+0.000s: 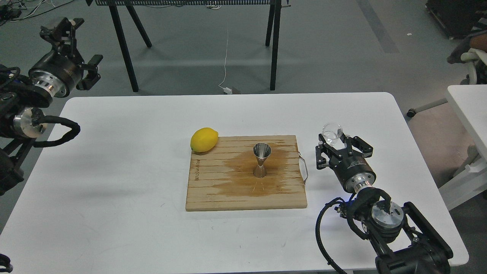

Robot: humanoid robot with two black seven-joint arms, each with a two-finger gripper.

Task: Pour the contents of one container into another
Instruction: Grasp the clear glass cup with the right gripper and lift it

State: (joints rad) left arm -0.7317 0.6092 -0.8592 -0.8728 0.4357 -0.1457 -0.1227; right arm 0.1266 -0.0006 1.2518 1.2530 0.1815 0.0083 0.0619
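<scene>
Grey floor is stretching away behind a white desk (114, 152) with rounded corners, and the black legs of a metal stand (125, 45) are planted on it just past the far edge. A thin white cable (226, 57) is trailing down across the floor to a plug near the desk. At the right edge of the view, part of a second white table (470, 110) is showing.

A wooden cutting board (213, 190) is lying flat near the middle of the desk, with a metal handle on its right side and a wide, dark wet stain spreading over its centre. A steel jigger (261, 160) is standing upright inside that stain, its open cone facing up. A yellow lemon (204, 139) is resting on the board's far left corner, partly overhanging the edge.

The right gripper (334, 142) is hovering above the desk just to the right of the board, its fingers clamped on a small clear glass cup (332, 133), which is sitting upright between them, well apart from the jigger. The left gripper (61, 28) is raised high off the far left corner of the desk, over the floor, with its fingers standing apart and holding nothing.
</scene>
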